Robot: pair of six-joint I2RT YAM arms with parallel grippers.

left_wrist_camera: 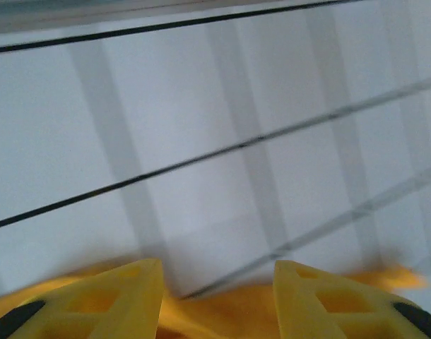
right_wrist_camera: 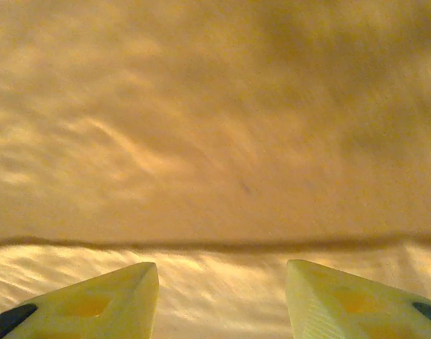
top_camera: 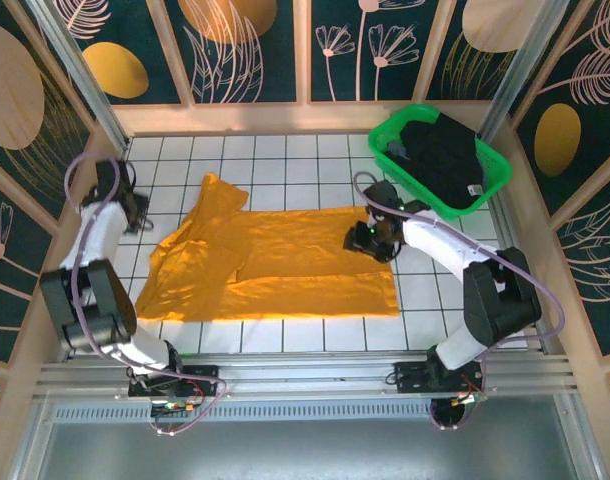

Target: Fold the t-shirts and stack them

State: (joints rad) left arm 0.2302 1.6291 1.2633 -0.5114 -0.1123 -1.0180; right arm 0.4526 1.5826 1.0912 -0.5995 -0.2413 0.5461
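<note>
Left gripper [left_wrist_camera: 217, 272] and right gripper [right_wrist_camera: 221, 272] stand parted, empty, by the spread, partly rumpled orange-yellow t-shirt [top_camera: 285, 265].

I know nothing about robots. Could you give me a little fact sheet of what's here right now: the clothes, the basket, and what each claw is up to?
orange-yellow t-shirt: spread out on the white tiled table, left side rumpled
black t-shirt: bundled inside the green basket, far right corner
left claw: open, at the orange shirt's left edge
right claw: open, over the orange shirt's right edge
stack: not yet started
</note>
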